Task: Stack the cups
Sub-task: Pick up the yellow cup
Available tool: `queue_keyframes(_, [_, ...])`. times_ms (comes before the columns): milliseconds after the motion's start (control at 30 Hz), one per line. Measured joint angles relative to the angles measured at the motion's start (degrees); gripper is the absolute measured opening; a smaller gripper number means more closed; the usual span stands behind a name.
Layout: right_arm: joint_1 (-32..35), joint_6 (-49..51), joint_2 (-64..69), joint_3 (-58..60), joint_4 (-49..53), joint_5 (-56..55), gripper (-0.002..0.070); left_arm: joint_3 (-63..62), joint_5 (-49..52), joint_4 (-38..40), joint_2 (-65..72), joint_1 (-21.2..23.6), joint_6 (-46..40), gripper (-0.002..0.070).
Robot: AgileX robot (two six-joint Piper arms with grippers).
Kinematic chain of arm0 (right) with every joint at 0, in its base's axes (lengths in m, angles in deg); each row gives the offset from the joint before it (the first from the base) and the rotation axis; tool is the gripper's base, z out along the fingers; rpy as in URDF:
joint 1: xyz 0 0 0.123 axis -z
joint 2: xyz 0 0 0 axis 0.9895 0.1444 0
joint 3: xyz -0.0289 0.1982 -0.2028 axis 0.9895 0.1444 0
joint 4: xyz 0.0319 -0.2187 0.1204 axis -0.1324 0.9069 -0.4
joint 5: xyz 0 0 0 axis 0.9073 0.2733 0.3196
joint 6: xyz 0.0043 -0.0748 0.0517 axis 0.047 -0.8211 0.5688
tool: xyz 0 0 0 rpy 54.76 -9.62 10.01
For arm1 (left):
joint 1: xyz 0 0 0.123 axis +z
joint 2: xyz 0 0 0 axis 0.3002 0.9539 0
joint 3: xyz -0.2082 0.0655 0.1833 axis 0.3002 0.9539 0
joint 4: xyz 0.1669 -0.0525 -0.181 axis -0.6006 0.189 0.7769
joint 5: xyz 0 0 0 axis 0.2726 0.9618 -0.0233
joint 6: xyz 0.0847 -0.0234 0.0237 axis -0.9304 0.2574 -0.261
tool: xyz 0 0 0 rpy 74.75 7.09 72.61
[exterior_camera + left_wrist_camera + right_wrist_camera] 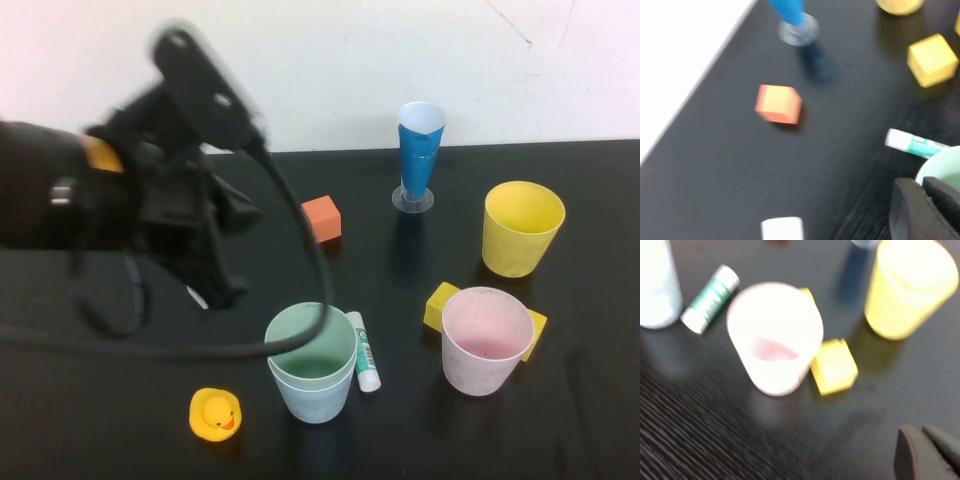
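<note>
The pale green cup (312,345) sits nested inside the light blue cup (314,398) at the front middle of the table. The pink cup (485,340) stands upright at the right, and the yellow cup (520,228) stands behind it. My left gripper (222,285) hovers just left of the nested cups, shut and empty; in the left wrist view (922,189) its tips are next to the green rim (939,164). My right gripper (924,434) is out of the high view, shut and empty. It is apart from the pink cup (774,342) and the yellow cup (907,287).
A tall blue cone glass (419,152) stands at the back. An orange block (321,218), a glue stick (363,350), a rubber duck (215,414) and yellow blocks (440,304) beside the pink cup lie on the black table. A small white object (782,228) lies under my left arm.
</note>
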Motion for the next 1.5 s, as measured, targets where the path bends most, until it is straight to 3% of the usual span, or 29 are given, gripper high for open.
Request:
queue_keyframes(167, [0.0, -0.83, 13.19, -14.63, -1.91, 7.88, 0.0003, 1.88, 0.35, -4.11, -7.45, 0.0, 7.04, 0.0003])
queue_keyframes(267, [0.0, -0.81, 22.24, -23.26, -2.3, 10.85, 0.0045, 5.78, 0.68, -4.11, -9.91, 0.0, 8.6, 0.0002])
queue_keyframes(367, [-0.1, -0.81, 30.81, -31.73, -2.3, 14.67, 0.0135, 10.45, 1.31, -4.01, -10.31, 0.0, 9.79, 0.0002])
queue_keyframes(533, [-2.43, 0.83, 44.42, -44.8, 1.34, 18.52, 0.0414, 16.69, 1.58, -3.88, -9.96, 0.0, 10.85, 0.0002])
queue_keyframes(600, [-3.58, 2.41, 49.1, -48.99, 4.0, 18.82, 0.0494, 17.47, 1.44, -3.64, -9.96, 0.0, 10.94, 0.0002])
queue_keyframes(700, [-4.62, 5.82, 56.21, -55.31, 9.78, 18.92, 0.0544, 17.72, -0.29, -3.44, -9.96, 0.0, 10.98, 0.0002])
queue_keyframes(833, [-4.88, 9.81, 64.4, -62.39, 14.37, 19.22, 0.0559, 17.72, -3.94, -2.89, -9.96, 0.0, 12.36, 0.0002])
queue_keyframes(967, [-4.88, 10.52, 68.73, -65.57, 13.96, 19.84, 0.0544, 17.72, -6.24, -2.77, -9.96, 0.0, 14.05, 0.0001])
queue_keyframes(1033, [-4.9, 10.41, 70.1, -66.08, 12.86, 20.07, 0.0494, 17.72, -6.6, -2.77, -9.96, 0.0, 14.95, 0.0002])
queue_keyframes(1100, [-5.0, 9.86, 71.03, -66.13, 11.84, 20.31, 0.0412, 17.72, -6.84, -2.77, -9.96, 0.0, 15.33, 0.0002])
queue_keyframes(1267, [-5.02, 7.55, 72.12, -66.95, 10.78, 21.8, 0.0087, 17.72, -6.98, -2.99, -9.96, 0.0, 15.45, 0.0002])
queue_keyframes(1367, [-5.02, 7.15, 72.12, -70.4, 10.5, 25.87, 0.0032, 17.72, -6.98, -3.55, -9.96, 0.0, 15.45, 0.0001])
queue_keyframes(1500, [-5.84, 8.65, 68.45, -75.09, 9.86, 27.08, 0.0028, 17.72, -6.28, -4.51, -9.96, 0.0, 15.55, 0.0001])
